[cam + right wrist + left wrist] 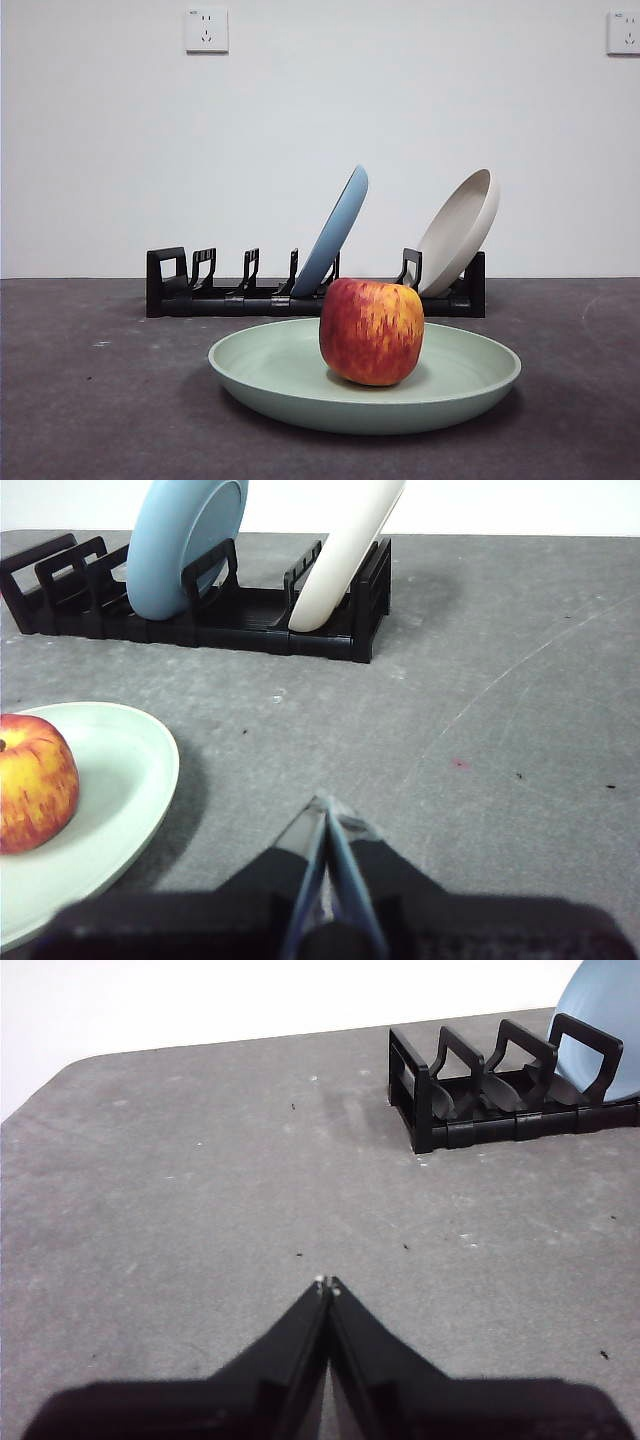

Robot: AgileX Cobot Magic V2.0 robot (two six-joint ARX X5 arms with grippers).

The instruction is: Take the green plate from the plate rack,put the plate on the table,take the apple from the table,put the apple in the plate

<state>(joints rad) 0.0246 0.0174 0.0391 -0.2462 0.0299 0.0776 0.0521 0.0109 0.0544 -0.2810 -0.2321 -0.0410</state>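
Nearest you, the green plate [300,385] lies flat on the counter [90,400] with the apple [372,331] sitting upright in it, a little right of the plate's centre. You have bare counter on both sides of the plate, and a strip of open counter between its far rim and the rack [250,298]. Count one apple and three plates: the green one down flat, a blue plate [335,232] and a beige plate [462,228] leaning in the rack, with several slots free at the rack's left end. Your left pincer [327,1285] hangs over bare counter near that end, jaws pressed together, holding nothing. Your right pincer [326,805] hangs beside the green plate's rim, jaws likewise closed and empty.
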